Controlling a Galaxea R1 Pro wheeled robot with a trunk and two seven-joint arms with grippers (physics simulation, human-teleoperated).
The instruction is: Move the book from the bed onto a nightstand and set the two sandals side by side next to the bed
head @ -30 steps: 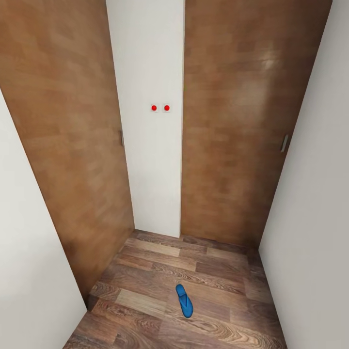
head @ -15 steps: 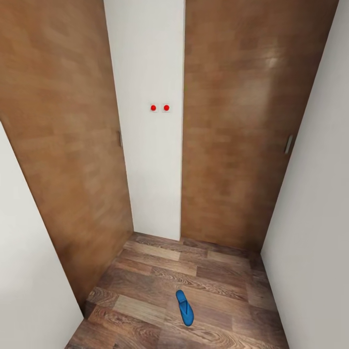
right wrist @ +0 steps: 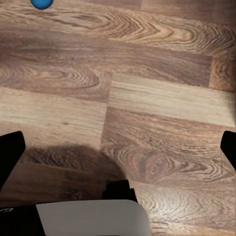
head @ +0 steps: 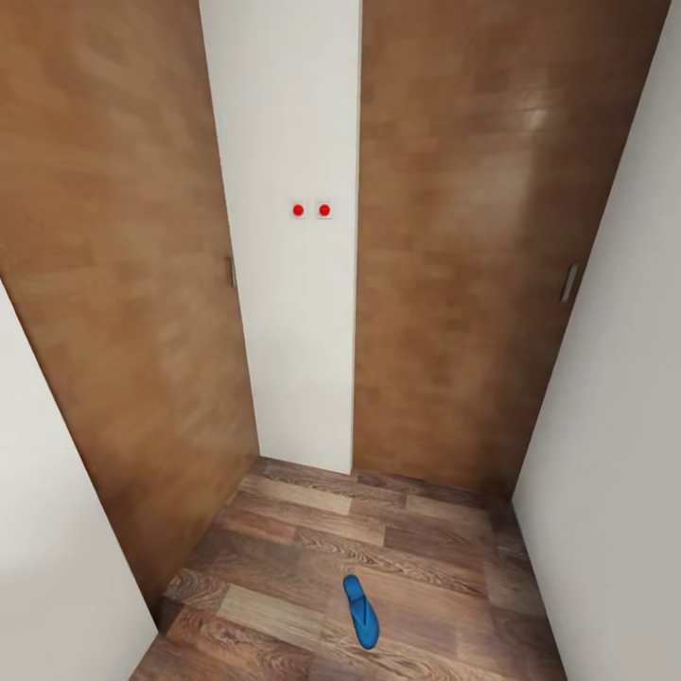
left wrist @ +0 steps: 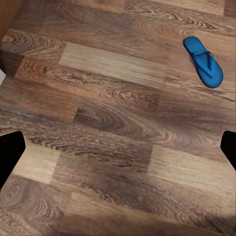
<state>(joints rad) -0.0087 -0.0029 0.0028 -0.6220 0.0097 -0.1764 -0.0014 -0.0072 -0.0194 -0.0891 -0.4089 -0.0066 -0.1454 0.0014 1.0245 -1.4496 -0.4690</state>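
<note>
One bright blue sandal (head: 360, 612) lies flat on the brown wood-plank floor (head: 284, 558), toe pointing toward me, near the lower middle of the head view. The left wrist view has the same sandal (left wrist: 203, 61) ahead of my left gripper (left wrist: 118, 152), which hangs open over bare planks, well short of it. My right gripper (right wrist: 118, 152) is open too, above the floor, with only a blue edge of the sandal (right wrist: 41, 3) showing far ahead of it.
I face a narrow nook. A brown wooden door (head: 123, 284) stands on the left and another wooden door (head: 463, 246) straight ahead on the right. Between them is a white wall strip with two red buttons (head: 311, 210). White walls (head: 615, 454) close in on both sides.
The whole head view has shifted: the doors spread outward and the sandal sits slightly lower in the frame, so the camera has moved forward. The sandal itself has not moved.
</note>
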